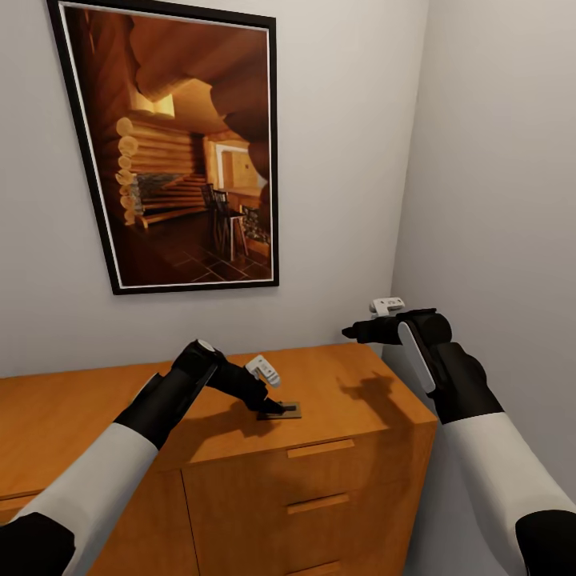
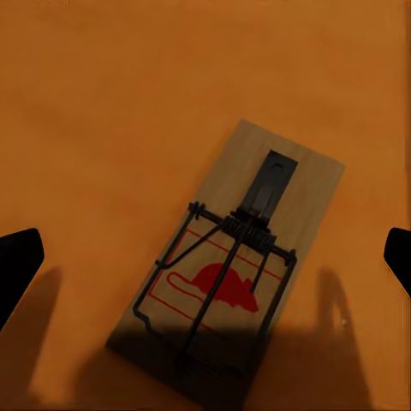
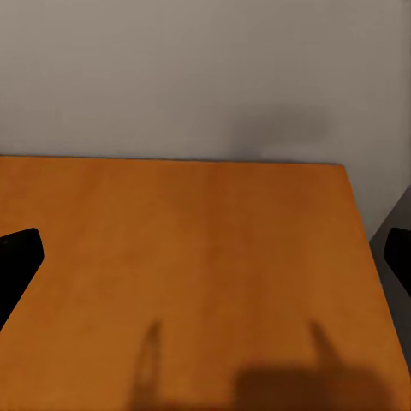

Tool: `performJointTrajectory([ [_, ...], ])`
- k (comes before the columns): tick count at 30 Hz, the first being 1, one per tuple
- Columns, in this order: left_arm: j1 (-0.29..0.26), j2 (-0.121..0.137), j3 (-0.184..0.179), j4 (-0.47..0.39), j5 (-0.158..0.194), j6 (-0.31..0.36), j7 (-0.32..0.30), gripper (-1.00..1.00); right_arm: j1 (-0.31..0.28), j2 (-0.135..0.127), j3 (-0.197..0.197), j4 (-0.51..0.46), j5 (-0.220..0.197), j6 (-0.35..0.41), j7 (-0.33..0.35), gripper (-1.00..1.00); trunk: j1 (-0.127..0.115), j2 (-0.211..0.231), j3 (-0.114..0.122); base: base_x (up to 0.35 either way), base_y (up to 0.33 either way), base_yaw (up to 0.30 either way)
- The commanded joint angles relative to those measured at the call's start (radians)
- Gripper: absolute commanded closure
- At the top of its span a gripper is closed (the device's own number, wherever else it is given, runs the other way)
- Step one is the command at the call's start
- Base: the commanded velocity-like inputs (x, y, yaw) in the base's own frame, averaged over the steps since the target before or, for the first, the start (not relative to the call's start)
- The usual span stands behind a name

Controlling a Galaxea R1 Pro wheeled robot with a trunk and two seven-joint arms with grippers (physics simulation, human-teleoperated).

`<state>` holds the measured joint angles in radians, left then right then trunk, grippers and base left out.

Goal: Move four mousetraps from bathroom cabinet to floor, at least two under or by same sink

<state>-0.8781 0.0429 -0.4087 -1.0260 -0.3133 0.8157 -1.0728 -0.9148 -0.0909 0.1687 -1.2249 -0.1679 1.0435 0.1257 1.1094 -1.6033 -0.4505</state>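
Back wall point(image 1: 344, 144): plain pale grey, matte, evenly lit.
Right wall point(image 1: 496, 160): same pale grey; meets the back wall in a vertical corner right of centre in the head view.
Framed picture point(image 1: 180, 144): large, thin black frame with white inner border, hung on the back wall, tilted slightly. Shows a log-cabin interior in warm orange-brown tones, with chairs and a dark tiled floor.
Furniture: orange-brown wooden unit point(image 1: 352, 376) with flat top, set against the back wall, its right end near the right wall.
Unit front: drawer fronts with wooden slab pulls point(image 1: 320, 448), stacked.
Light: soft, from above; blurred shadows fall on the wooden top.
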Motion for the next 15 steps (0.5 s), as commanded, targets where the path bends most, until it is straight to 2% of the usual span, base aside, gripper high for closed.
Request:
performJointTrajectory([
  [1,-0.001,-0.002,-0.001,-0.001,-0.008,0.006,-0.007,-1.00,-0.001,-0.001,0.002,-0.001,-0.004,0.004,-0.001,-1.00,0.000,-0.001,-0.001,0.000,0.000,0.000],
  [15,-0.001,-0.010,-0.001,0.011,-0.009,-0.008,-0.006,-1.00,-0.001,-0.001,0.002,-0.001,-0.003,0.004,-0.001,-1.00,0.000,-0.001,-0.001,0.000,0.000,0.000],
])
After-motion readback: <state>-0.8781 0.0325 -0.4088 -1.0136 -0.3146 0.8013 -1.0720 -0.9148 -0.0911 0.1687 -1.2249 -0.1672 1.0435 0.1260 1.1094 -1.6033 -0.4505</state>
